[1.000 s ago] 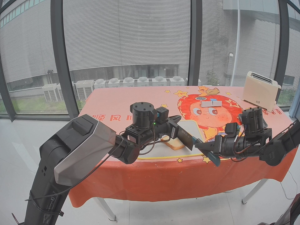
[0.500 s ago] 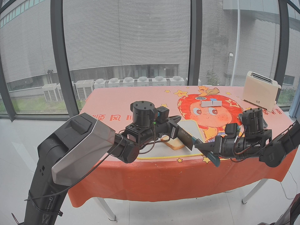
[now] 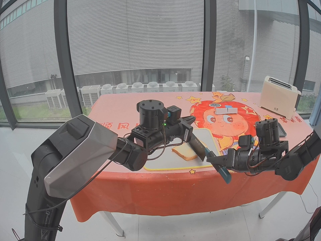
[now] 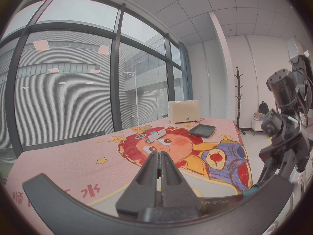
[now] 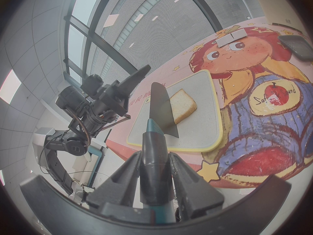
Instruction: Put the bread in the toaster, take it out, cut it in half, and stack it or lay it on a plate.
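Uncut tan bread slice (image 3: pixel 185 151) on grey board (image 3: pixel 174 164); right pincer (image 5: pixel 156 154) clamps teal-handled knife (image 3: pixel 199 148), left pincer (image 4: pixel 159 157) closed, empty. Cutting and plating remain.

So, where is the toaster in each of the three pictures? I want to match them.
Head view: the toaster stands on the far right corner of the table.
Left wrist view: the toaster is at the table's far end, behind the dark tray.
Right wrist view: the toaster is partly cut off, beyond the dark tray.
Shared landmark: the grey label on the cartoon face.
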Available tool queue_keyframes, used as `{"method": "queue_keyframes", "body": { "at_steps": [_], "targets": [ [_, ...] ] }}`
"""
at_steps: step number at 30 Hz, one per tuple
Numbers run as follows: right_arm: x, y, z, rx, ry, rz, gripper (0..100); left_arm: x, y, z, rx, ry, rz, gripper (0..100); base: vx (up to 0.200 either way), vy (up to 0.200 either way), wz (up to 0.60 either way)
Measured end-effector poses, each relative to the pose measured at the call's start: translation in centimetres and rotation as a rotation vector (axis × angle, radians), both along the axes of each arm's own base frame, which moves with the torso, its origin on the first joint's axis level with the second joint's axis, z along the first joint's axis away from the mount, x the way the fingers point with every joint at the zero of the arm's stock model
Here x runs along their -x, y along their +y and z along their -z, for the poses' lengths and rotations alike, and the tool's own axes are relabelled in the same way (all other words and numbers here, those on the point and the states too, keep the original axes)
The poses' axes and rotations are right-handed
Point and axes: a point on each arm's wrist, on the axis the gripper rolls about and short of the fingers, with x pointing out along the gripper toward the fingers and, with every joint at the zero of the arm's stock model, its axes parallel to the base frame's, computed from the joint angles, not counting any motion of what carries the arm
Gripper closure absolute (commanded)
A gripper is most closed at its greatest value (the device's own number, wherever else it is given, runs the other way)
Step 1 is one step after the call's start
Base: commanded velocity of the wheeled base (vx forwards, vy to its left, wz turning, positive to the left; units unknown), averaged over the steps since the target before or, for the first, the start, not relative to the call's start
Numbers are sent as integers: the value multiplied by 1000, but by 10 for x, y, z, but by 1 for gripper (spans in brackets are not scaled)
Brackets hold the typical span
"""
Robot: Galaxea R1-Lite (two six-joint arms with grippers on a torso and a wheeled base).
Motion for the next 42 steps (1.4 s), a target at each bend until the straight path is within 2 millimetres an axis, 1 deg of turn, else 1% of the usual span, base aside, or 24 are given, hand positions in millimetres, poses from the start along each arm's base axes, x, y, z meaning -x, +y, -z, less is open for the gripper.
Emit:
{"method": "queue_keyframes", "body": {
  "at_steps": [3,8,14,16,21,24,28,31,42],
  "targets": [
    [0,0,0,0,0,1,100,4,9,-7,-2,4,-9,100,0,0,0],
    [-1,0,0,0,-1,2,100,13,32,-16,-1,5,-38,100,0,0,0],
    [-2,-1,-1,-1,-3,6,100,31,79,-14,0,3,-105,100,0,0,0],
    [-2,-1,-1,-2,-4,7,100,39,99,-12,4,-4,-138,100,0,0,0],
    [-3,-2,-3,-4,-9,11,100,61,141,-15,26,-47,-212,100,0,0,0],
    [-5,-3,-4,-6,-15,17,100,74,156,-18,34,-58,-237,100,0,0,0],
    [-7,-6,-6,-10,-22,28,100,91,169,-26,59,-95,-256,100,0,0,0],
    [-8,-8,-7,-11,-26,35,100,98,173,-30,67,-111,-262,100,0,0,0],
    [-11,-15,-9,-13,-35,59,100,106,180,-36,78,-134,-280,100,0,0,0]
  ]
}}
